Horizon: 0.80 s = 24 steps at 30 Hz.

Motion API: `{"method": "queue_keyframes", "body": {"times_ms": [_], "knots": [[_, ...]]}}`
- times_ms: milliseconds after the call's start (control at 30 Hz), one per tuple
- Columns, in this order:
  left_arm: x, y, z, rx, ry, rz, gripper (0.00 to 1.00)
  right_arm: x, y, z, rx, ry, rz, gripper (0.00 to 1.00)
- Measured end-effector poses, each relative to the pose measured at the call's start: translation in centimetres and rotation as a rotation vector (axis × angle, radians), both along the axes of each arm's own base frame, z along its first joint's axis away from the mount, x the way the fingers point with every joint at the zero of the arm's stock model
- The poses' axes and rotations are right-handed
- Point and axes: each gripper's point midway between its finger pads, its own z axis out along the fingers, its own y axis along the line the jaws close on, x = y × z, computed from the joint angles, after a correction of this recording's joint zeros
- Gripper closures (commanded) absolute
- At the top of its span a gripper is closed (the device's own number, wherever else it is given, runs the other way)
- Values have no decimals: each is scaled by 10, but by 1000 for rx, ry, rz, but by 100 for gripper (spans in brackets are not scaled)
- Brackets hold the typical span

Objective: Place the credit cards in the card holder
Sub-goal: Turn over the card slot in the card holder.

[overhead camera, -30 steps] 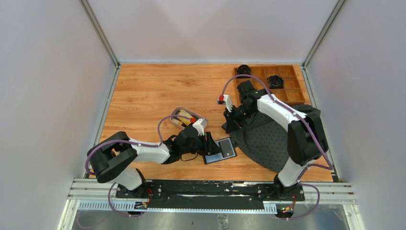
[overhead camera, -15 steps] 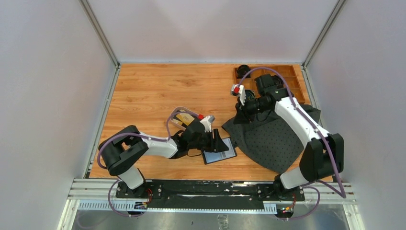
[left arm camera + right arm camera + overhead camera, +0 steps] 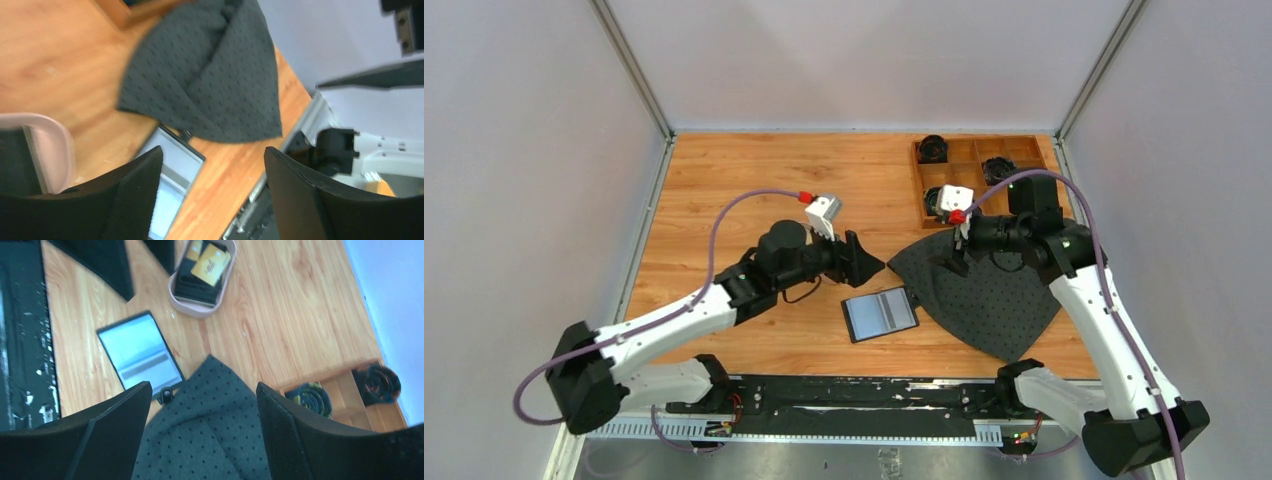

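Note:
The card holder (image 3: pixel 881 313) lies open on the wood near the front, its inner face (image 3: pixel 140 352) pale with a grey band and its snap tab touching the cloth's edge. Credit cards, a gold one (image 3: pixel 212 262) on top of black ones, lie in the oval pale-rimmed tray (image 3: pixel 200 308). In the top view my left arm hides that tray. My left gripper (image 3: pixel 869 262) hangs open and empty above the wood just behind the holder (image 3: pixel 172 180). Over the cloth, my right gripper (image 3: pixel 951 262) is open too, with nothing between its fingers (image 3: pixel 280 430).
A dark dotted cloth (image 3: pixel 984 290) is spread right of the holder. A wooden compartment box (image 3: pixel 1024 160) with coiled dark items (image 3: pixel 312 397) stands at the back right. The tray's rim (image 3: pixel 55 145) shows at the left of the left wrist view.
Both grippers have opened wide. The left gripper has lifted off the card holder and drawn back. The right gripper has lifted and shifted slightly right over the cloth.

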Motion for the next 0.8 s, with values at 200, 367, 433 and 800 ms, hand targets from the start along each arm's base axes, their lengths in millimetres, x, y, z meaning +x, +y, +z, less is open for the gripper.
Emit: {"method": "queue_keyframes", "body": {"times_ms": [200,367,433,800], "knots": [[31,55,52,187,-231,161,0,-18,21,3,119,81,112,22],[48,90,41,400,-258,229,0,-31,30,-16,176,210,158,22],[52,100,30,485,-260,236,0,-33,34,-15,200,225,179,23],[73,129,-49,928,-274,135,1,-21,46,-31,235,347,206,23]]}}
